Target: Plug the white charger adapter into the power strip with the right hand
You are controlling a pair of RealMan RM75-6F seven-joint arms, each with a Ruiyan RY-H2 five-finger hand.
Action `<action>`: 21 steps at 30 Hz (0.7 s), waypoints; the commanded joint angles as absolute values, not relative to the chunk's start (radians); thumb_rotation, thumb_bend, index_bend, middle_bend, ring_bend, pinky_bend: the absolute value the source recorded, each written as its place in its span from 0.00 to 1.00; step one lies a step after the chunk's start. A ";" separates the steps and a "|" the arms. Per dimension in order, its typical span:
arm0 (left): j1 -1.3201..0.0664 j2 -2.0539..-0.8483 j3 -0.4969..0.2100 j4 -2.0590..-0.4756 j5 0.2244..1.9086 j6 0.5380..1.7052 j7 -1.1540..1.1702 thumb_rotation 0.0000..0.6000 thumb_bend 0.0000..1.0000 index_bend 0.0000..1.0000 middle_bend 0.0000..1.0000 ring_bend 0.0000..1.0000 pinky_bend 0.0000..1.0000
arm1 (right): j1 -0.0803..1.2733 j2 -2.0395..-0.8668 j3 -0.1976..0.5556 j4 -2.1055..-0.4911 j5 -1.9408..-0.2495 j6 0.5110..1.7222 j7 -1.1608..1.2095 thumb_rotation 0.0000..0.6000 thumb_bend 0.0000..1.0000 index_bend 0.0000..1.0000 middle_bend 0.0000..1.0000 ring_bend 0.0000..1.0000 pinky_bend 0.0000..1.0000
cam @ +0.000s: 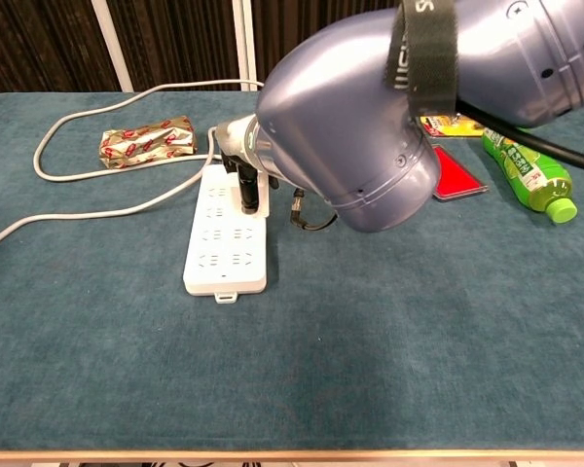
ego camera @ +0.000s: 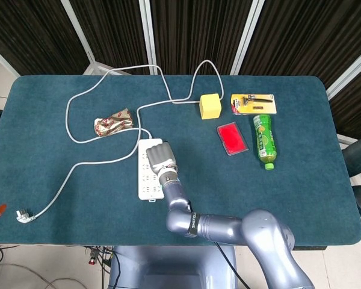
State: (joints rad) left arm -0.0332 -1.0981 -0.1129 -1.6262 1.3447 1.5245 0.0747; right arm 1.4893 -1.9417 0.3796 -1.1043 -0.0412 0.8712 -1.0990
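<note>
Basically right robot hand [ego camera: 160, 156] sits low over the far end of the power strip [cam: 226, 240]; grip state can't tell, white charger adapter partly hidden under it. Adapter probably light, rigid, smooth: pinch its side faces. Strip slides easily on bench [ego camera: 301, 180].

White pwr strip [ego camera: 145, 174], teal tbl [ego camera: 60, 168], yellow cube [ego camera: 210, 106], red case [ego camera: 232, 138], green bottle [ego camera: 263, 139].
</note>
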 commanded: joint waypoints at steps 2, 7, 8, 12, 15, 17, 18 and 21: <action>-0.034 -1.098 -0.112 -1.626 1.346 1.523 0.074 1.00 0.08 0.21 0.00 0.00 0.00 | 1.486 -1.937 0.380 -1.112 -0.052 0.887 -1.097 1.00 0.51 0.71 0.59 0.52 0.31; -0.034 -1.098 -0.112 -1.627 1.346 1.523 0.075 1.00 0.08 0.21 0.00 0.00 0.00 | 1.487 -1.920 0.366 -1.139 -0.030 0.899 -1.135 1.00 0.51 0.45 0.42 0.38 0.31; -0.034 -1.098 -0.112 -1.627 1.346 1.523 0.075 1.00 0.08 0.21 0.00 0.00 0.00 | 1.488 -1.918 0.365 -1.143 -0.028 0.905 -1.140 1.00 0.49 0.40 0.38 0.35 0.31; -0.034 -1.099 -0.113 -1.627 1.343 1.522 0.077 1.00 0.09 0.21 0.00 0.00 0.00 | 1.490 -1.899 0.368 -1.174 0.015 0.906 -1.173 1.00 0.37 0.22 0.24 0.23 0.23; -0.035 -1.099 -0.113 -1.626 1.342 1.521 0.080 1.00 0.09 0.21 0.00 0.00 0.00 | 1.496 -1.875 0.373 -1.207 0.057 0.908 -1.203 1.00 0.31 0.09 0.16 0.16 0.19; -0.035 -1.100 -0.113 -1.626 1.343 1.521 0.080 1.00 0.08 0.21 0.00 0.00 0.00 | 1.498 -1.857 0.382 -1.236 0.076 0.915 -1.210 1.00 0.30 0.06 0.13 0.14 0.17; -0.035 -1.100 -0.112 -1.626 1.343 1.521 0.081 1.00 0.08 0.21 0.00 0.00 0.00 | 1.498 -1.847 0.388 -1.252 0.079 0.920 -1.208 1.00 0.30 0.06 0.13 0.13 0.16; -0.035 -1.100 -0.112 -1.626 1.345 1.521 0.082 1.00 0.08 0.21 0.00 0.00 0.00 | 1.495 -1.816 0.395 -1.301 0.086 0.939 -1.208 1.00 0.30 0.04 0.12 0.12 0.15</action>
